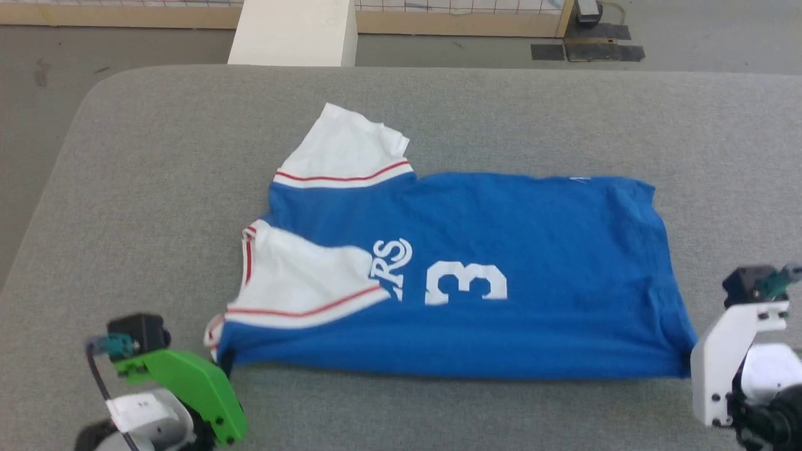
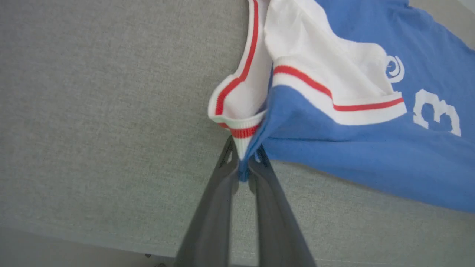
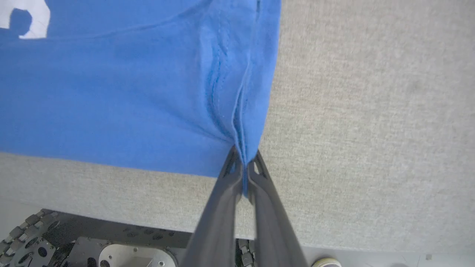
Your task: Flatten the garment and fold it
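Royal-blue garment (image 1: 489, 275) spread across the middle of the grey table (image 1: 138, 163), collar end toward the robot's left, hem end toward its right. White "3" and "RS" lettering (image 1: 465, 283) facing up. Far white sleeve (image 1: 344, 147) with thin red stripe lying flat beyond the far edge of the blue body. Near white sleeve (image 1: 301, 282) folded over the body, partly covering the lettering. Left fingers (image 2: 215, 207) pressed together on the near left corner, pinching blue cloth and a bit of white-and-red ribbed trim. Right fingers (image 3: 219, 211) likewise closed tight on the near right corner at the blue hem, with small pleats in the cloth just above the tips. Near edge of the garment straight between both grips.
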